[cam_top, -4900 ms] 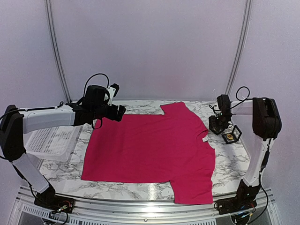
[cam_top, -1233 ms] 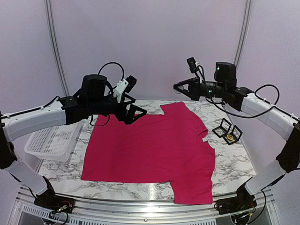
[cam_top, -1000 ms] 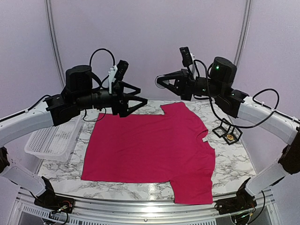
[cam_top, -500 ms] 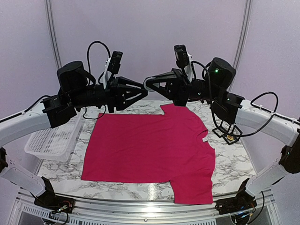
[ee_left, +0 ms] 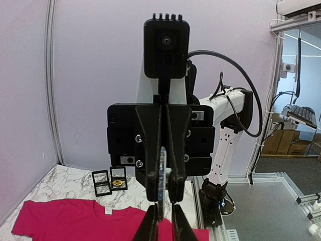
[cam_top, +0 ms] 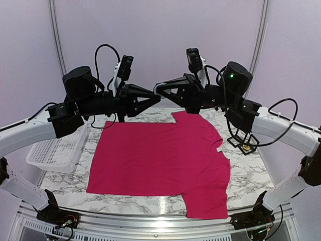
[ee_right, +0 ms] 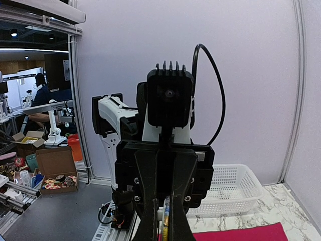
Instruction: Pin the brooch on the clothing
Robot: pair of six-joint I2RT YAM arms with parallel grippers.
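As the right pincer pinches the brooch, the left pincer meets it.

T-shirt: soft matt cloth, crimson-pink, lying smooth with few creases.
Table: glossy marble-look top, white with grey veins.
Basket: white perforated plastic.
Arms: glossy white shells, matt black joints.
Cases: black frames, with a gold piece gleaming in one.
Rail: bare silvery metal.
Brooch: thin, seen edge-on, finish unclear.
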